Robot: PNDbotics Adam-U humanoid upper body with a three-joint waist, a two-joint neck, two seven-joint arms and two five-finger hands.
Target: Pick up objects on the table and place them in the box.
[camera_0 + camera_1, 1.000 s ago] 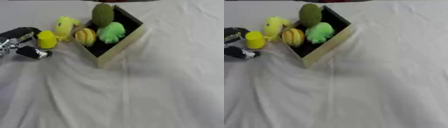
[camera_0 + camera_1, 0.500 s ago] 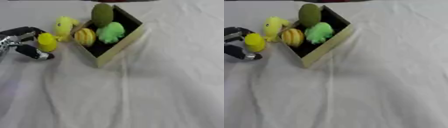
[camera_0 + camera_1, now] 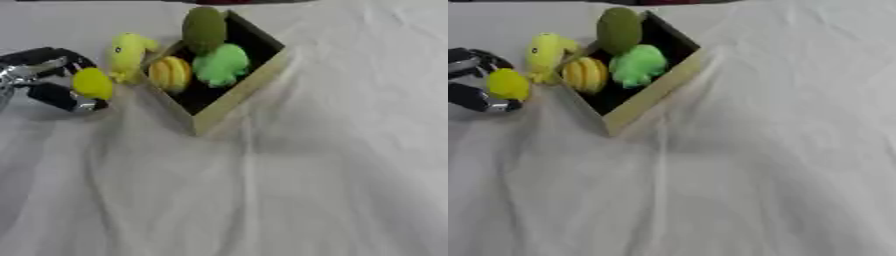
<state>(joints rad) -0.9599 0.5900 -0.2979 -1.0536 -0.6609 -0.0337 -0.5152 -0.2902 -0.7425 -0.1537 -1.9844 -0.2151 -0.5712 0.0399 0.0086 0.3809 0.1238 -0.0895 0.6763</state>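
At the left edge we see the left robot hand [image 3: 48, 80] curled round a small yellow object [image 3: 92, 83] (shape unclear), just left of the box [image 3: 229, 95] in the upper middle.

Right of the left hand's [image 3: 39, 75] fingers [image 3: 57, 97], which grip a small toy [image 3: 92, 83], the box [image 3: 232, 95] holds three toys on the counter [image 3: 306, 175].

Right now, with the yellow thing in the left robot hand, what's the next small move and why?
Probably carry it right, toward the box. The left robot hand is curled round the small yellow object, which sits left of the box, beside the yellow toy at its wall.
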